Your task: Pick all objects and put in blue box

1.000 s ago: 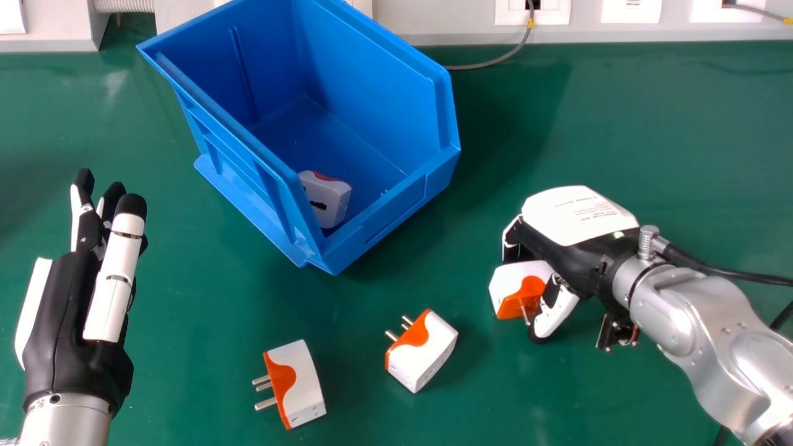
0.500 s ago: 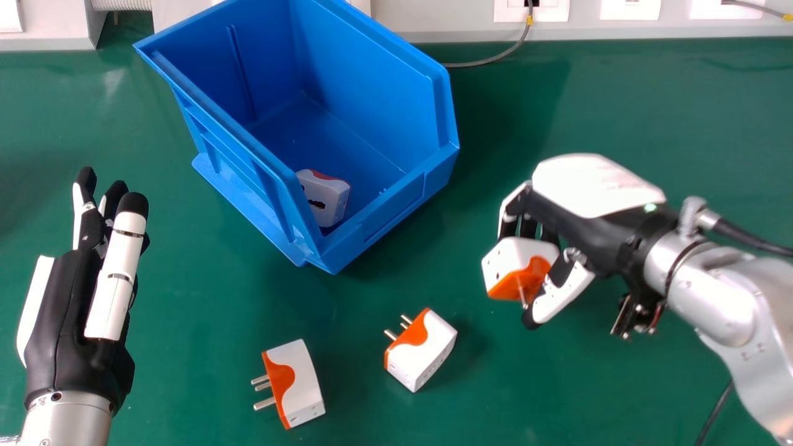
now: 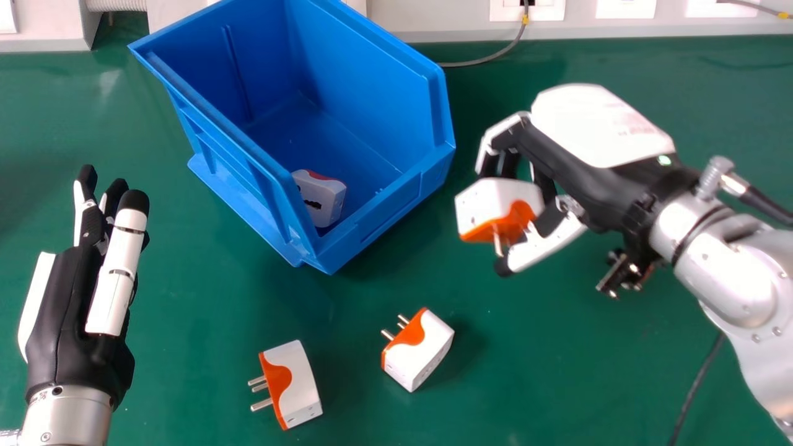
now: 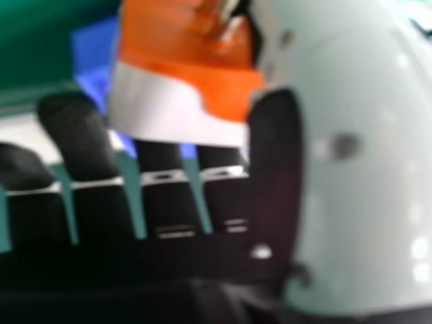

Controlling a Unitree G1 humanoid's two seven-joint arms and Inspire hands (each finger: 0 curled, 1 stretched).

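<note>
We see the bench point(image 3: 588, 384) brightly lit, apparently from the left, since soft shadows fall to the right of the blue box point(image 3: 372, 93) and a loose plug point(image 3: 418, 350). Glare pales the bench's left side near its far edge and washes out the right hand point(image 3: 588, 148). In the right hand view we meet heavy blur, dark fingers point(image 4: 81, 135) and bright glints on the thumb point(image 4: 364, 189).

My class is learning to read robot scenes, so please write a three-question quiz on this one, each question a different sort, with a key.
1. True or false: a plug adapter lies inside the blue box.
2. Choose: the right robot hand is A, holding nothing; B, inside the box; C, gripping a plug adapter.
3. Fill in: the two adapters on the green table are white and ____.

Key: 1 true; 2 C; 3 orange.
</note>
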